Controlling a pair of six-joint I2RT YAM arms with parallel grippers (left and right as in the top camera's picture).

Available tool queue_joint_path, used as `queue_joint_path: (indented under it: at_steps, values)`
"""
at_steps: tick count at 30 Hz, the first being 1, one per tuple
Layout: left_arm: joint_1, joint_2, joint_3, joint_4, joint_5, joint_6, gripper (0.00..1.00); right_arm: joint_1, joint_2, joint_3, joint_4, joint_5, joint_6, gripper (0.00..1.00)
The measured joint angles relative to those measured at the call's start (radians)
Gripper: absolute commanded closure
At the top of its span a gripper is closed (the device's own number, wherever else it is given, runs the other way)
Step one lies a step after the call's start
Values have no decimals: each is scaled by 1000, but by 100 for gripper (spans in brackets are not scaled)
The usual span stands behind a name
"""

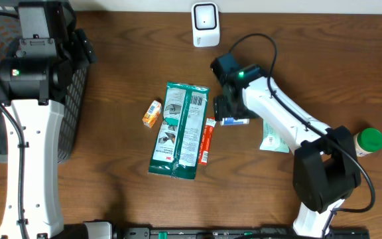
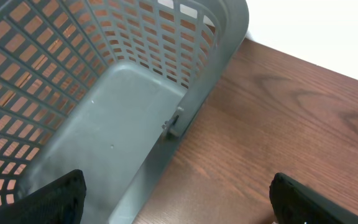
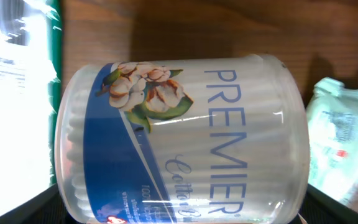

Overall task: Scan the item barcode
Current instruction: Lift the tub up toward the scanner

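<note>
Just on the robot's side of the white barcode scanner [image 1: 205,24], and a little to its right, the clear tub of Premier cotton swabs [image 3: 185,137] is being held on its side above the wooden table [image 1: 111,199], between the right gripper's fingers. In the right wrist view the tub is filling the space between the two fingers, its long axis running from one finger to the other. The jaws are therefore standing wide at its two flat ends rather than across its round wall, and they are pressing on it. Far off to the scanner's left, the left gripper [image 2: 179,202] is hanging with its jaws spread wide and holding nothing, over the rim of the grey mesh basket [image 2: 135,112]. The right arm is by far the nearer one, so carrying the tub up to the scanner is looking like its job
</note>
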Motion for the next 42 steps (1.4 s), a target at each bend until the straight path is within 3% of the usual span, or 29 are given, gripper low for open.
queue_joint_path:
  at_steps: [12,22,30,42]
  values:
    - [0,0,0,0,0,0,10,-60,0,396,-314,-219,-84,26]
    - [0,0,0,0,0,0,10,-181,0,444,-408,-397,-158,34]
    - [0,0,0,0,0,0,10,-203,0,507,-268,-431,-146,39]
    - [0,0,0,0,0,0,10,-166,3,596,51,-334,-35,35]
